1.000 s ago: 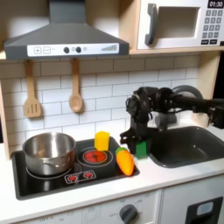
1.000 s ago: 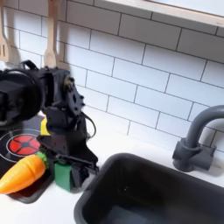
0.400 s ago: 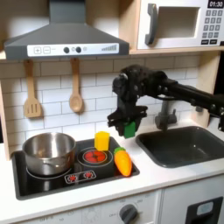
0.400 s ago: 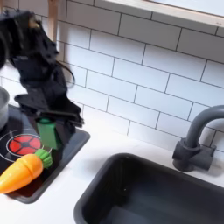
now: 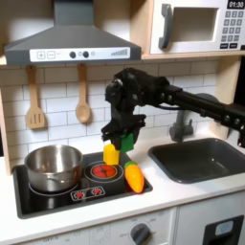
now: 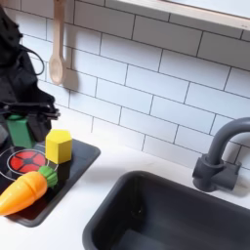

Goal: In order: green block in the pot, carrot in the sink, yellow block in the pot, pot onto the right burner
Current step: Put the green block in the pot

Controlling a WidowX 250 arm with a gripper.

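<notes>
Soft, even room light in both exterior views, shadows faint. The pot point(image 5: 54, 165) catches bright glare on its steel wall. Everything's low-resolution and slightly soft; the arm point(image 6: 21, 78) smears into dark blur at the second exterior view's left.

Lifted green block point(image 6: 20, 130) off counter beside sink, carried toward nine o'clock (gripper point(image 5: 124, 142) clamped), now above stove.
</notes>
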